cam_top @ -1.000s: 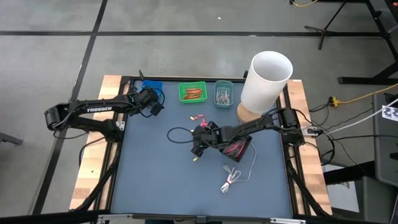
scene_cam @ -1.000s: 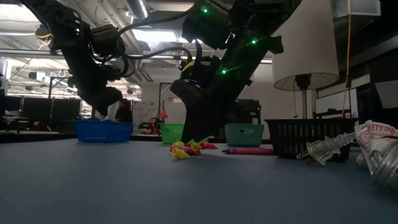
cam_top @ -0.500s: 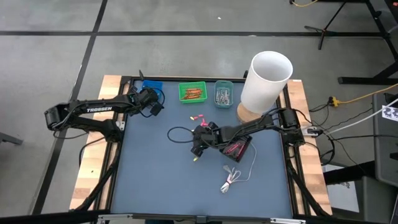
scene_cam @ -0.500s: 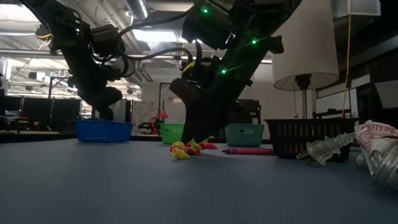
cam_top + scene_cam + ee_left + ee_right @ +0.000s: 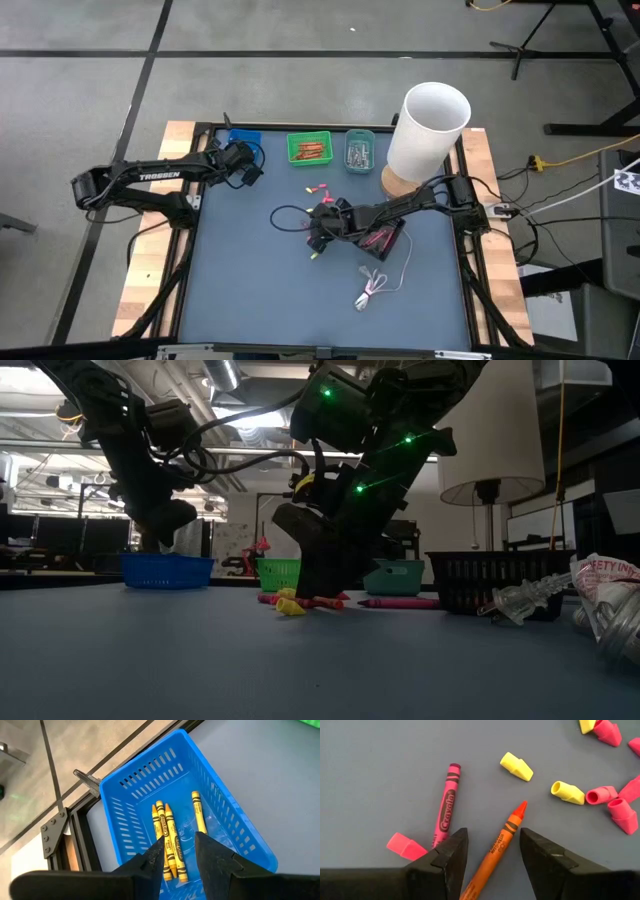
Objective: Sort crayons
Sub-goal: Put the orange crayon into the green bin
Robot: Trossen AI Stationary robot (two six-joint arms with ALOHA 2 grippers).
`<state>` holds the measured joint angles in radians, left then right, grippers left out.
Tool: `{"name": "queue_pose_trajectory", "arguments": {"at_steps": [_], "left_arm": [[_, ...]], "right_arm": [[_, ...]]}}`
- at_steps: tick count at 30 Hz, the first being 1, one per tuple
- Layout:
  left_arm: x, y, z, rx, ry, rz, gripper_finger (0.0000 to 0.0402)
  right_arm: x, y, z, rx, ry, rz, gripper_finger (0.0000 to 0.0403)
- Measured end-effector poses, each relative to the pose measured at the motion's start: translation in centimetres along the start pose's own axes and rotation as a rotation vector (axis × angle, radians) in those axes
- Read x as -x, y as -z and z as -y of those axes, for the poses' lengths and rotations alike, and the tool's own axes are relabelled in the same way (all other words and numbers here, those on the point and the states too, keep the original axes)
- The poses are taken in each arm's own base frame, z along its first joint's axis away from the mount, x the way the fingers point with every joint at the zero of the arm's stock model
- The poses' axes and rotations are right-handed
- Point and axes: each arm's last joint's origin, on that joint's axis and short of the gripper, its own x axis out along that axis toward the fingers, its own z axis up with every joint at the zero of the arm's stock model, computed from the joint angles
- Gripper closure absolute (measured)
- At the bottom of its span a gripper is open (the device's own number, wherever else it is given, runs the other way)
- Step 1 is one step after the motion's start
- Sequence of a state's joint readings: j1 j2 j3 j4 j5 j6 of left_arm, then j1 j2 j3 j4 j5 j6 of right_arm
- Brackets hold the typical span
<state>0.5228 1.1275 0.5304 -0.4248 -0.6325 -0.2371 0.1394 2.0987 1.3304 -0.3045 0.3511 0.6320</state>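
From above, the left gripper (image 5: 246, 166) hovered over a small blue plastic basket (image 5: 243, 135) at the far left edge of the dark blue counter (image 5: 250, 280). Beside the basket stood a green tray (image 5: 309, 148) of orange crayons, then a teal tray (image 5: 360, 151), then a tall white cylinder (image 5: 428, 128). The right gripper (image 5: 318, 228) was low at mid-counter, near a few scattered pink pieces (image 5: 318, 189), a black basket (image 5: 383, 238) and a coiled white cable (image 5: 375, 288).

At counter height, the right gripper (image 5: 322, 582) stood just above a yellow eraser cap (image 5: 291, 606) and a long pink crayon (image 5: 398, 602) lying flat on the counter.

In the left wrist view, 4 yellow wax crayons (image 5: 170, 840) lay in the blue basket, 3 bunched side by side and 1 a little apart. The left gripper (image 5: 179, 851) hung over them with a narrow gap between its fingers, holding nothing.

In the right wrist view, the right gripper (image 5: 492, 851) was about half open and empty, straddling an orange crayon (image 5: 499, 851) that lay loose on the counter between its fingers. A magenta crayon (image 5: 446, 805) lay just beside it, near a pink eraser cap (image 5: 405, 845). 3 yellow caps (image 5: 516, 766) and several more pink ones (image 5: 623, 814) were scattered farther off.
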Motion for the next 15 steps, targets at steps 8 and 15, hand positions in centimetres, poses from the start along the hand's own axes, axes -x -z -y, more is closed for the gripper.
{"name": "queue_pose_trajectory", "arguments": {"at_steps": [8,15], "left_arm": [[0.0,0.01,0.04,0.0,0.014,-0.004,0.0309],[0.0,0.01,0.05,0.02,0.018,-0.005,0.0309]], "right_arm": [[0.0,0.01,0.01,0.0,-0.001,-0.003,0.024],[-0.02,0.0,0.06,0.007,0.0,-0.004,0.0309]]}}
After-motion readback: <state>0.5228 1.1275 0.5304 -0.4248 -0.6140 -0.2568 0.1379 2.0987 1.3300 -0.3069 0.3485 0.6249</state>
